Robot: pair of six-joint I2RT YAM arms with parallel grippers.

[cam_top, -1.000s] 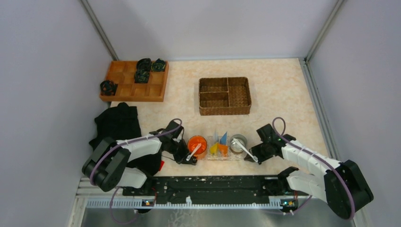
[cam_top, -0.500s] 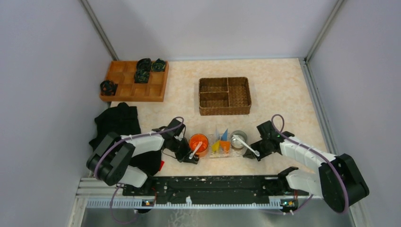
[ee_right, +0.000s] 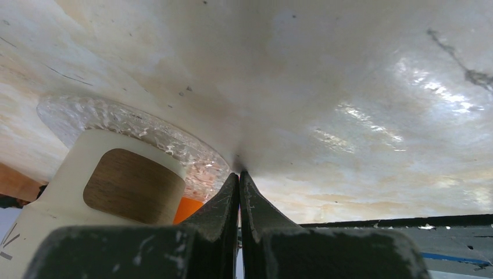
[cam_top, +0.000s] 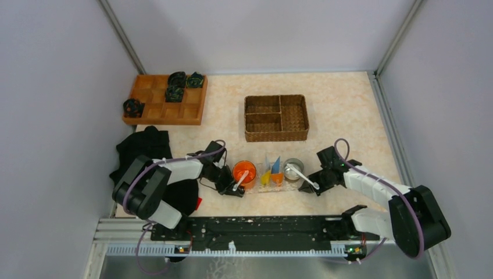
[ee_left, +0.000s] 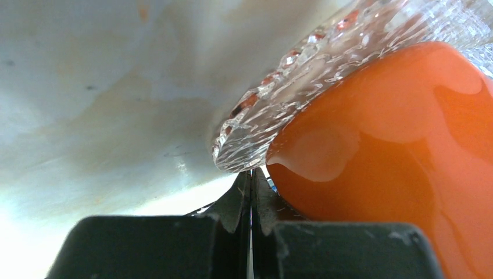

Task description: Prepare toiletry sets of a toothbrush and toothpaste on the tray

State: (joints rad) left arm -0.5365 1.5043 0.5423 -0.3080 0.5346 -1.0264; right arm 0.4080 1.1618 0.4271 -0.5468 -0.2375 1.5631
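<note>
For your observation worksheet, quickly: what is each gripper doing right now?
Left gripper: closed, pinching the rim of the flat clear bumpy plastic tray.
Right gripper: closed, pinching that tray's opposite rim.

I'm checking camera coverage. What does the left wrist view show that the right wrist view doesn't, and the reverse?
Left wrist only: the orange mug, close up, by the left gripper. Right wrist only: a pale cup with a brown patch by the right gripper; the orange sliver behind it is unidentifiable. Both: the tray, its bumpy clear rim at the shut jaws, and the table.
</note>
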